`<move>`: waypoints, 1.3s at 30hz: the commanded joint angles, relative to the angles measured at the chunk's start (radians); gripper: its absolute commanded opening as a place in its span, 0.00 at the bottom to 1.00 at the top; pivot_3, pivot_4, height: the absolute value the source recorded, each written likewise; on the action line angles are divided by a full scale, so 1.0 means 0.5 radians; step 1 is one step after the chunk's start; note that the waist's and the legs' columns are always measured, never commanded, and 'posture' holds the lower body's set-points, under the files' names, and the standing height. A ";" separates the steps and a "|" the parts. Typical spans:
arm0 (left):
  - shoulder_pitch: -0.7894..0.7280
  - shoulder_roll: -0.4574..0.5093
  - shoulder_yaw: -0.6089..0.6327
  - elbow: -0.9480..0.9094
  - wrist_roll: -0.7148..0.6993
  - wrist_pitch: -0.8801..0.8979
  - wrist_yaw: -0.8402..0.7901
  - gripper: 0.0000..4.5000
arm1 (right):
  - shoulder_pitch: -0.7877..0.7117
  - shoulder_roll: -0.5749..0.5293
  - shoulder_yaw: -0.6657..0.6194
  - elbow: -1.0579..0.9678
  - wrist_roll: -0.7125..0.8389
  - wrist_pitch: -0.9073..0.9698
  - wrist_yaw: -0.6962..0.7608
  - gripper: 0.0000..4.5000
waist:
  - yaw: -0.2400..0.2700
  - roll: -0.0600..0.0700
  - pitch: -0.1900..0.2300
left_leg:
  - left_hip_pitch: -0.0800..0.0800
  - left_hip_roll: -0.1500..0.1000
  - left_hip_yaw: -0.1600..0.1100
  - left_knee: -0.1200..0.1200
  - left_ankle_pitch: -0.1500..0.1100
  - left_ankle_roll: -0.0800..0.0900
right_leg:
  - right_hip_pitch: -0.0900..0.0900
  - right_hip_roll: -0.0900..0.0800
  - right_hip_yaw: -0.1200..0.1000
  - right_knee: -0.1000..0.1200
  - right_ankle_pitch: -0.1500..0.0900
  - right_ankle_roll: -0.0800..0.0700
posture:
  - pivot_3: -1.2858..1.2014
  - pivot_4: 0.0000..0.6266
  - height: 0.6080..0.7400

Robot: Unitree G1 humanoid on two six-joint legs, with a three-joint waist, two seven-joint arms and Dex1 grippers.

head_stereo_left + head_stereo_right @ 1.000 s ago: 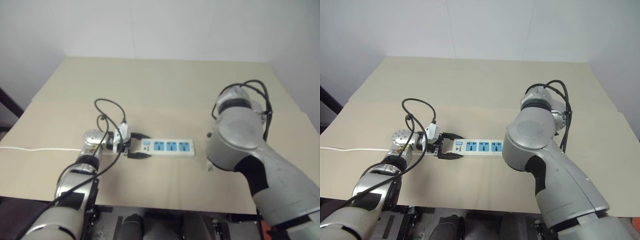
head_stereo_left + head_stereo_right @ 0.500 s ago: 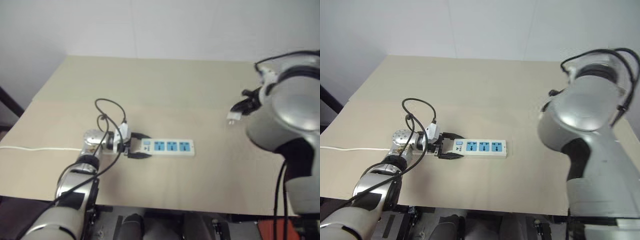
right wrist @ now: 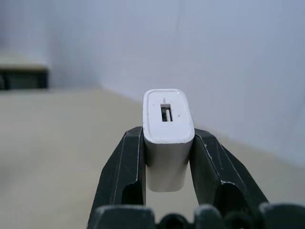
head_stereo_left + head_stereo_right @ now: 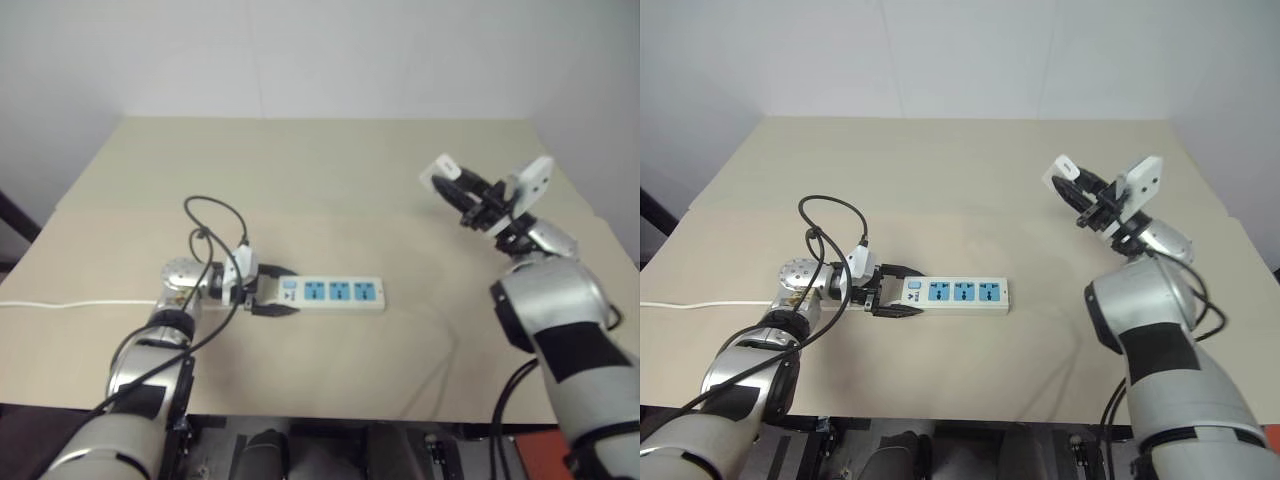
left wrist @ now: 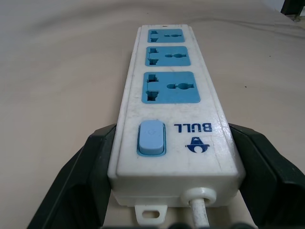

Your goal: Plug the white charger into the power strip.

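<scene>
The power strip (image 4: 332, 294) is a long white bar with three blue sockets, lying flat on the beige table (image 4: 330, 170). My left gripper (image 4: 272, 297) is shut on its switch end, one black finger (image 5: 83, 179) on each long side. In the left wrist view the sockets (image 5: 170, 87) face up, free of any plug. My right gripper (image 4: 1082, 190) is raised over the table's right side, far right of the strip, shut on the white charger (image 4: 1061, 166). The right wrist view has the charger (image 3: 167, 129) pinched between both fingers, port end toward the camera.
The strip's thin white cord (image 4: 75, 301) runs left off the table edge. A black cable (image 4: 215, 215) loops above my left wrist. A pale wall stands behind the table's far edge. Bare tabletop lies between the strip and my right gripper.
My right arm has swung from close in front of the camera, by the strip's right end, out to the right and upward, carrying the charger. The left gripper and strip stayed put.
</scene>
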 commanded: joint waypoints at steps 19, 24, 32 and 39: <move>0.000 0.043 -0.034 -0.050 -0.004 -0.024 -0.008 0.73 | 0.016 0.171 -1.188 0.051 -1.667 -0.419 0.162 0.24 | 0.014 -0.001 0.000 | -0.004 0.000 0.000 0.000 0.000 0.000 | -0.002 0.001 0.000 -0.001 0.000 0.000 | 0.52 0.24 1.00; -0.003 0.048 -0.046 -0.053 0.003 -0.026 -0.008 0.73 | -0.126 0.112 -1.275 0.051 -1.990 0.303 0.162 0.24 | 0.012 -0.001 0.000 | -0.004 0.000 0.000 -0.001 0.000 0.000 | -0.002 0.001 0.000 -0.002 0.000 0.000 | 0.52 0.24 1.00; -0.008 0.064 -0.046 -0.057 0.000 -0.022 -0.008 0.73 | -0.158 0.149 -1.362 0.051 -2.276 0.476 0.037 0.24 | 0.006 -0.001 0.000 | -0.006 0.000 0.000 -0.001 0.000 0.000 | -0.003 0.001 0.000 -0.002 0.000 0.000 | 0.52 0.24 1.00; -0.029 0.071 -0.059 -0.051 0.003 -0.017 -0.008 0.73 | -0.066 0.269 -1.456 0.051 -2.570 0.274 -0.100 0.24 | -0.006 -0.002 0.000 | -0.005 0.000 0.000 -0.001 0.000 0.000 | -0.003 0.000 0.000 -0.002 0.000 0.000 | 0.52 0.24 1.00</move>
